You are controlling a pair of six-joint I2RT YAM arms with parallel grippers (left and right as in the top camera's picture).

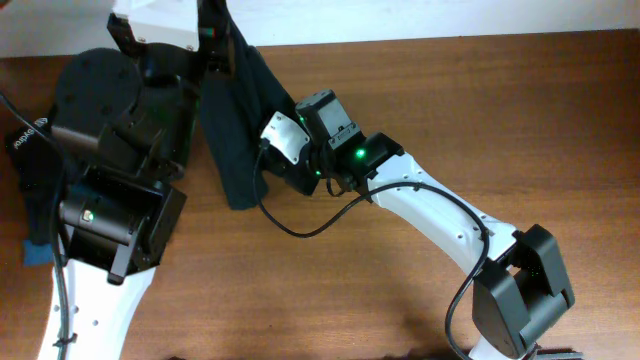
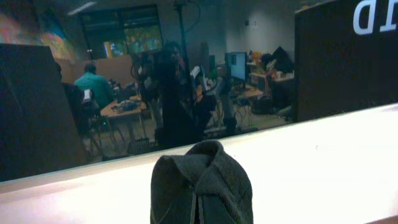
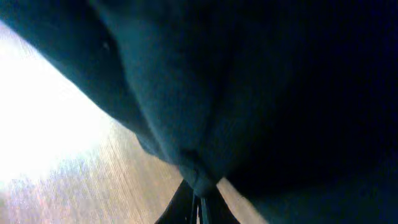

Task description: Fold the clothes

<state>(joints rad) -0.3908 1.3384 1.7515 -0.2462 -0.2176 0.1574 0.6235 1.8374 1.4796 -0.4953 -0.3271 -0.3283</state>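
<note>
Right tool [image 3: 198,200] pinching a fold of the black garment [image 3: 249,93], left tool [image 1: 218,45] gripping its bunched far end

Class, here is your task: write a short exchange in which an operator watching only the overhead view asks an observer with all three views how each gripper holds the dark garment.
Operator: From above, the arms hide the grips. Is the right gripper on the dark garment?
Observer: Yes. The right wrist view shows it shut on a pinched fold, with bare wooden table showing beside the cloth.
Operator: And the left gripper?
Observer: Its fingers are covered, but the left wrist view shows a bunched end of the garment sitting right where they close, directly before the camera.
</note>
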